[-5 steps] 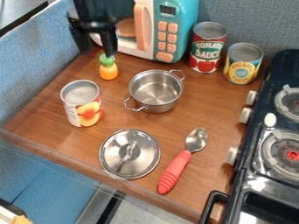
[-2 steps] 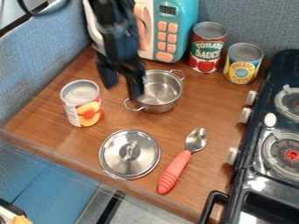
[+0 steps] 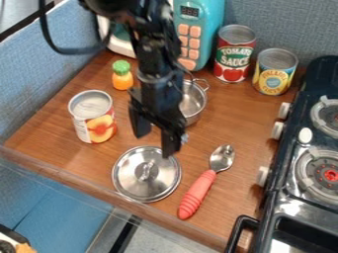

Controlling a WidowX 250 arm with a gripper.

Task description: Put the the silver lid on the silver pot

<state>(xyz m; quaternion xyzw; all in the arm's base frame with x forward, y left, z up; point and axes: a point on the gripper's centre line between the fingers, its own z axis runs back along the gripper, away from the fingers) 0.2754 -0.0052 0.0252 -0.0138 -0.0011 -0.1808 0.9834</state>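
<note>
One shift: pincer (image 3: 155, 141), tips apart, moved from pot (image 3: 193, 103) towards lid (image 3: 147, 179) by bench (image 3: 56, 141) near edge; lid grasp likely next

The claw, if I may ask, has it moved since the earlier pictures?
Yes, the claw has moved away from the microwave, toward the silver lid.

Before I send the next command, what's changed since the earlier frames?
The open gripper has come from beside the microwave, past the pot, to the far edge of the silver lid. Nothing has been grasped or let go. Lid, pot, spoon and cans have stayed put.
</note>
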